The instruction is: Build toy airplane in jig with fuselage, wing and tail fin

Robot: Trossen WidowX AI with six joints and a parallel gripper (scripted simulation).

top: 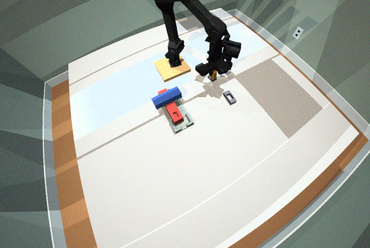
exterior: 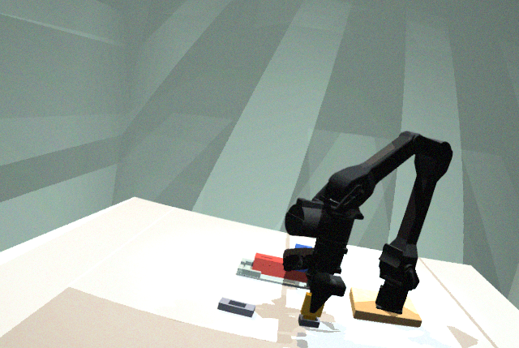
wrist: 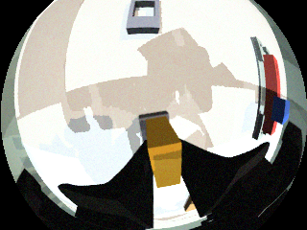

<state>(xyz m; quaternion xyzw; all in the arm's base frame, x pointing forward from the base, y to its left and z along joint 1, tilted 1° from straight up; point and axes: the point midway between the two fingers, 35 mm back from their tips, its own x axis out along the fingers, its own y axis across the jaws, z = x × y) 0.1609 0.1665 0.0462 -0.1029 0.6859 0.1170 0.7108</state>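
The red fuselage lies in the pale grey-green jig. The blue wing lies across its top; how deep its tab sits is hidden. The small socket near the fuselage's other end is open. The yellow tail fin stands upright in a small dark holder, beside the arm's base. My gripper points down and is shut on the fin, a finger on each side.
An empty grey holder with a rectangular opening lies on the table near the fin. The arm's wooden base plate is on the fin's other side. The jig stands farther off, past the gripper in the exterior view.
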